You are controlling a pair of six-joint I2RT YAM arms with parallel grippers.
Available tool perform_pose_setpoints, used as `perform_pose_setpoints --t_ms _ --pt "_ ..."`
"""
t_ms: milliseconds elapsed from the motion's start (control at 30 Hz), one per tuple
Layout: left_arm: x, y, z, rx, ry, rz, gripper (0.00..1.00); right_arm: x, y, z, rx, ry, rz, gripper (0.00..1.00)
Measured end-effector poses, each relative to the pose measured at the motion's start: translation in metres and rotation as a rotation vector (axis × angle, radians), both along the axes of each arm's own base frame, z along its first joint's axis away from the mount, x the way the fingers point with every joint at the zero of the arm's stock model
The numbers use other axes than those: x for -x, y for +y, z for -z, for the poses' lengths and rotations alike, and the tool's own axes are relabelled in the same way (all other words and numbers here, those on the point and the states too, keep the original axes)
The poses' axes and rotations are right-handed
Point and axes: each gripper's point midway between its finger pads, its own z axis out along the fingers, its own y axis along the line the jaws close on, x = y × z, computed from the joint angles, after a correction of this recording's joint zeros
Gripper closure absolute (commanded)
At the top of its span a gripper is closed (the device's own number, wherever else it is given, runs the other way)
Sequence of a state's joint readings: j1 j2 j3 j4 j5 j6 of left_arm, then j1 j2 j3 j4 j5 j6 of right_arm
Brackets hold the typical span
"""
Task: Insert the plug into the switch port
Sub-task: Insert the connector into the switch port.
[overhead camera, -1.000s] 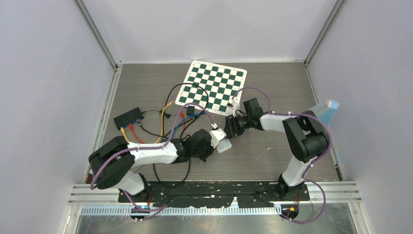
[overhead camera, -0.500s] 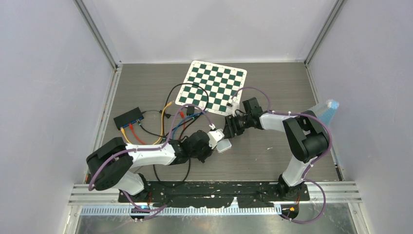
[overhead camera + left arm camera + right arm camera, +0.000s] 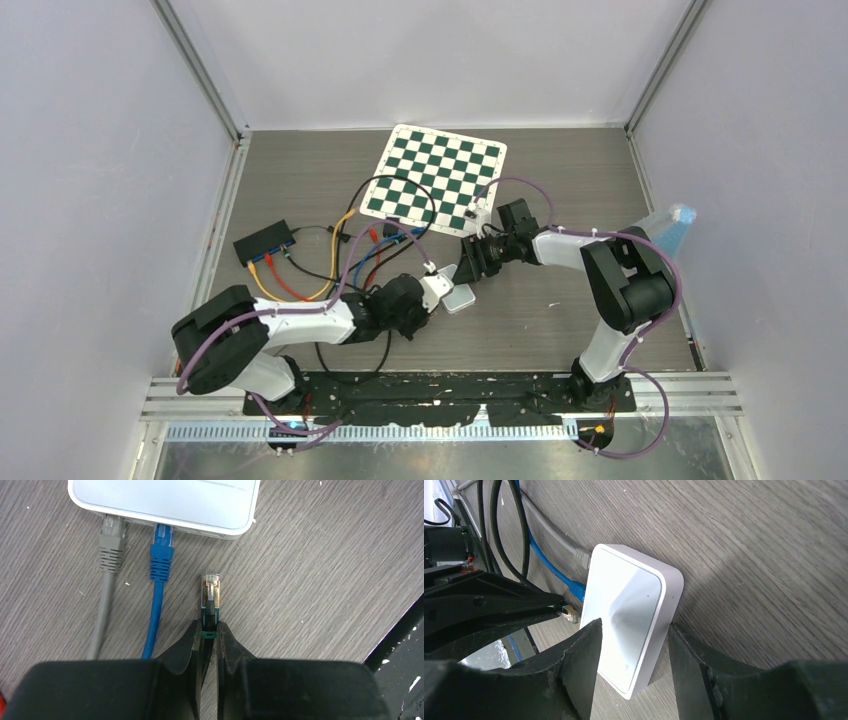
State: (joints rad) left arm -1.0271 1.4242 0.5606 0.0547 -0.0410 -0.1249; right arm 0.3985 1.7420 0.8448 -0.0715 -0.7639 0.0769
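Observation:
The white switch (image 3: pixel 165 502) lies on the wooden table, with a grey plug (image 3: pixel 111 542) and a blue plug (image 3: pixel 162 545) sitting in its ports. My left gripper (image 3: pixel 210 627) is shut on the boot of a clear plug (image 3: pixel 210 587). The plug tip points at the switch's port side, a short gap from it, to the right of the blue plug. My right gripper (image 3: pixel 634 625) straddles the switch (image 3: pixel 629 615), one finger over its top face and the other at the long side away from the ports. In the top view the switch (image 3: pixel 460 298) lies between the left gripper (image 3: pixel 432 291) and the right gripper (image 3: pixel 472 268).
A green and white chessboard mat (image 3: pixel 436 175) lies at the back. A black box (image 3: pixel 264 241) with orange and red cables sits at the left. Loose black, blue and red cables (image 3: pixel 372 240) tangle behind my left arm. A bluish object (image 3: pixel 672 225) leans at the right wall.
My left gripper has drawn back a little toward the near left with the plug. The right arm and the switch have stayed put.

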Motion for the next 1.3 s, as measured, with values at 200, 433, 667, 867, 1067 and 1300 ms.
perform_pose_setpoints --t_ms 200,433,667,867,1067,1300 --pt "-0.003 -0.004 0.0 0.001 -0.001 0.0 1.0 0.002 -0.001 0.001 0.005 0.011 0.0 0.45" --pt "-0.01 -0.008 -0.001 0.013 0.005 -0.007 1.0 0.006 0.004 0.002 -0.018 0.031 -0.026 0.46" --pt "-0.01 -0.01 -0.001 0.017 0.003 0.0 1.0 0.009 0.012 0.002 -0.028 0.026 -0.062 0.46" --pt "-0.011 -0.01 -0.001 0.019 0.0 0.004 1.0 0.009 0.012 0.002 -0.028 0.021 -0.068 0.46" --pt "-0.011 -0.01 -0.003 0.023 -0.005 0.007 1.0 0.01 0.013 0.002 -0.025 0.016 -0.072 0.45" --pt "-0.008 -0.013 -0.009 0.055 0.005 0.019 1.0 0.009 0.013 0.003 -0.009 0.008 -0.07 0.45"
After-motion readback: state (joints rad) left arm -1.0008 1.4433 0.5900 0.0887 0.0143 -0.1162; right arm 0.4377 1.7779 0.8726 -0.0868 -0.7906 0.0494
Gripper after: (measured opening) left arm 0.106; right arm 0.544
